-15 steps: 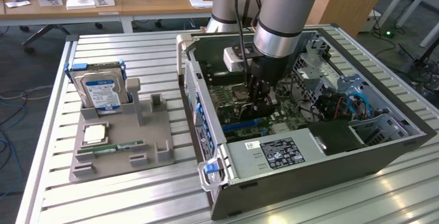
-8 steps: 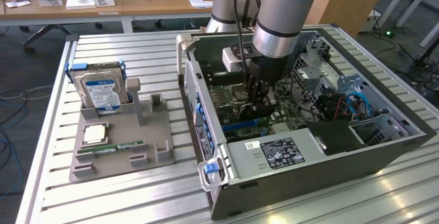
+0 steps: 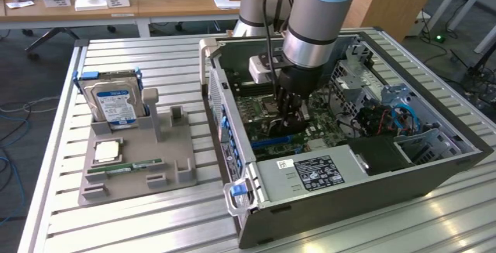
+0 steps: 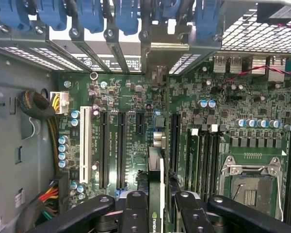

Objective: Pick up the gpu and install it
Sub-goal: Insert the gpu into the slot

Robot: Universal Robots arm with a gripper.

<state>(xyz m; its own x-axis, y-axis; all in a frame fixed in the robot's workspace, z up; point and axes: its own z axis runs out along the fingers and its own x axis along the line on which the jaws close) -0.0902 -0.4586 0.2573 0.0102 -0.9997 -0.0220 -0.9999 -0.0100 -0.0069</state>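
One gripper (image 3: 288,119) clamped on one gpu (image 4: 155,174), card held edge-on over the motherboard (image 4: 131,102), inside one open computer case (image 3: 333,206), one hard drive (image 3: 112,99) and one memory stick (image 3: 124,167) on the grey holder (image 3: 139,143) alongside

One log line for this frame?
tool: shut on gpu | where: inside PC case, over motherboard slots | seated: cannot tell

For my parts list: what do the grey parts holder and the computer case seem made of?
Parts holder: likely matte grey plastic, dull with blocky slots. Computer case: probably sheet steel, dark-painted outside, bare grey inside, perforated panels.
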